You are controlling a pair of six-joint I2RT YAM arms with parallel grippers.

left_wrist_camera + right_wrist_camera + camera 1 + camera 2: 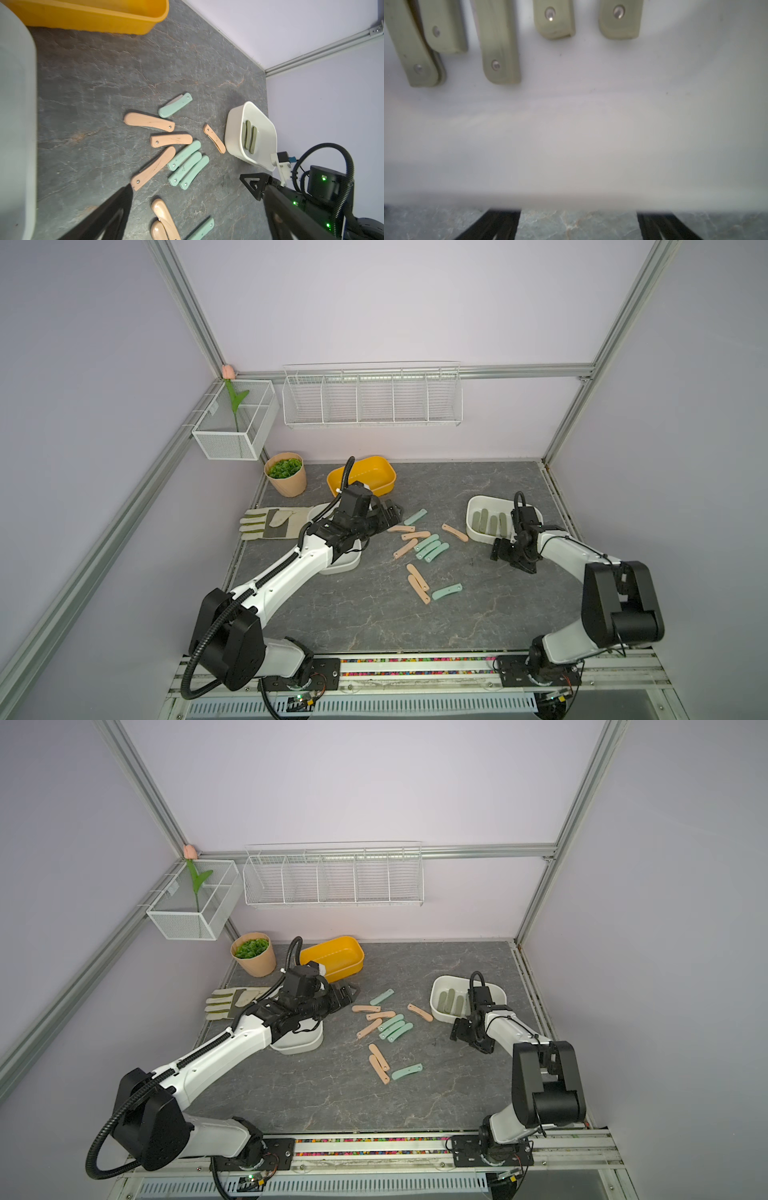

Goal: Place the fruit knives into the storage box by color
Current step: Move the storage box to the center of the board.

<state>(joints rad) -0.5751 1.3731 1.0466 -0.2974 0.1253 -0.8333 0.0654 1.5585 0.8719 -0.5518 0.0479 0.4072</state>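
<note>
Peach-pink fruit knives (401,528) and mint fruit knives (430,547) lie loose on the middle of the grey table. Several olive fruit knives (484,522) lie side by side in a white storage box (473,506) at the right, and show close up in the right wrist view (500,41). My left gripper (390,512) hovers open at the left edge of the loose knives, nothing between its fingers (116,207). My right gripper (505,553) stands open and empty just outside that box's near wall (571,135), fingertips (500,220) over bare table.
A second white box (345,564) sits under my left arm. A yellow box (361,479) stands behind it. The work glove (270,522) and a potted plant (286,475) are at the far left. Wire baskets (372,396) hang on the back wall.
</note>
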